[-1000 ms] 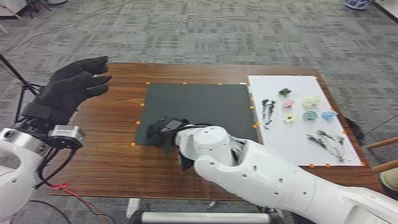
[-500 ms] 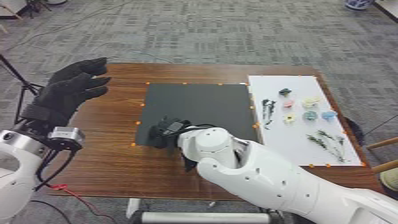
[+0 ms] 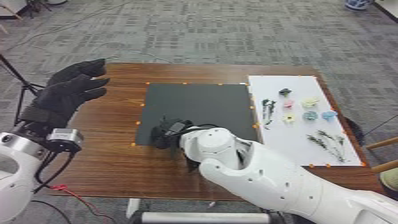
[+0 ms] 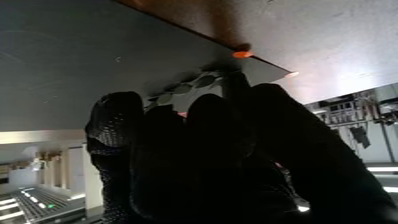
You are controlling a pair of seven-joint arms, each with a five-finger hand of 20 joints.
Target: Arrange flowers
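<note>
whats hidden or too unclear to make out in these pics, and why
- Right wrist view: the lower stem of the leafy sprig, behind the right hand, so its grip can't be confirmed
- Head view: the right hand's underside, turned away from the camera
- Head view: petal detail on the light blue flower, too small
- Head view: the rest of the left arm, cut off by the edge
</note>
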